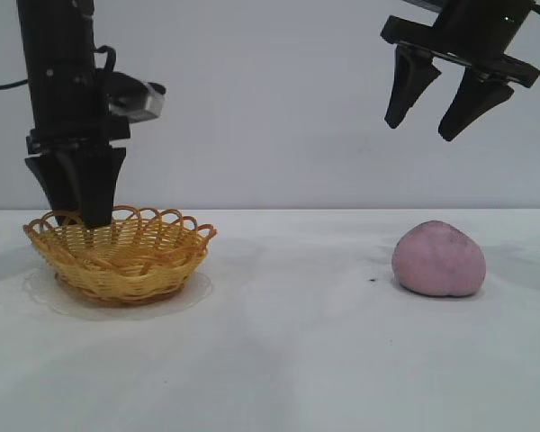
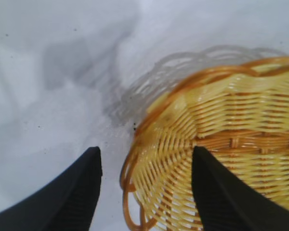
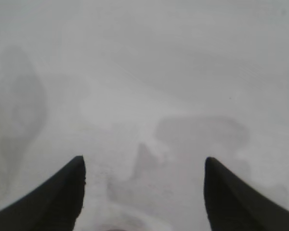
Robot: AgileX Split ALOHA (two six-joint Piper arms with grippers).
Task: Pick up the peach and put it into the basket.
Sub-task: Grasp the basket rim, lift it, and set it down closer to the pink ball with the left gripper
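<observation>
The peach (image 1: pixel 438 259) sits on the tabletop (image 1: pixel 288 342) at my right side, well apart from the basket (image 1: pixel 121 255) and resting free, touched by nothing. It is a rounded pink-mauve lump with a faint crease low on its face and a matte, slightly smudged skin. I judge it light, and the dull skin should give my pads fair friction rather than slip. Whether it is firm or yields a little I cannot tell, so I would close gently. Being round, it could roll if I nudge it off-centre. The best hold looks to be across its widest part, one finger on each flank, coming straight down over the top.

My right gripper (image 1: pixel 429 117) hangs high above the peach, a little toward the middle of the tabletop, with its fingers spread wide and nothing between them. In my right wrist view I see only bare tabletop and shadow between the fingertips (image 3: pixel 62 192); the peach is not in that view, unless a faint pinkish trace at the edge is it.

My left gripper (image 1: pixel 83 214) is down at the basket's rim on its outer side, jaws apart and straddling the woven edge, one fingertip (image 2: pixel 216 192) over the inside and the other outside. The basket is empty.
</observation>
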